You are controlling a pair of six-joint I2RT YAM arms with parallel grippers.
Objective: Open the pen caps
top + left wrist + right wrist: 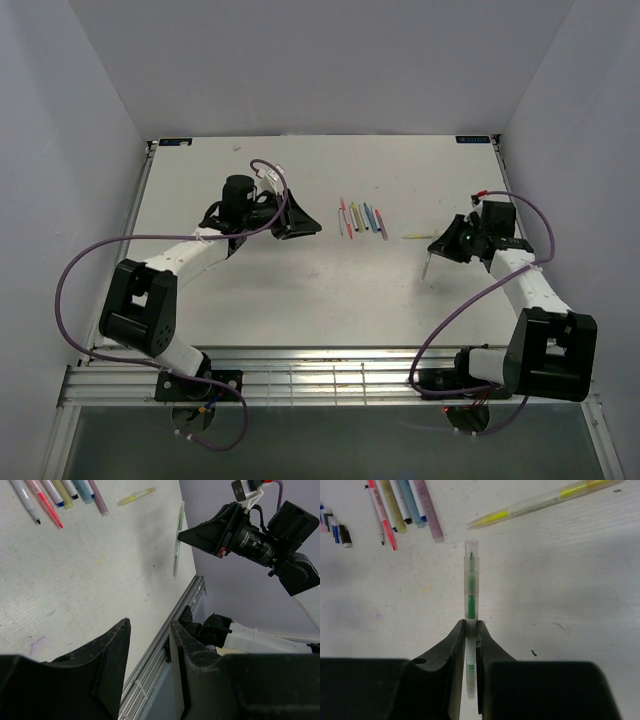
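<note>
On the bench (300,300), a row of pens (361,218) lies at the middle, with the left gripper (312,230) just to its left, a single pen (418,236) to its right, and farther right the right gripper (434,247) clamping another pen (427,266).

A white table (300,290) is spread below the right gripper (471,626); a small green ink spot (534,653) is seen on it, near that gripper's tip.

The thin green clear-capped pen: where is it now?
Seen from the right wrist, the green pen is clamped in the right end effector, at the table's right side, near the lone yellow pen.
</note>
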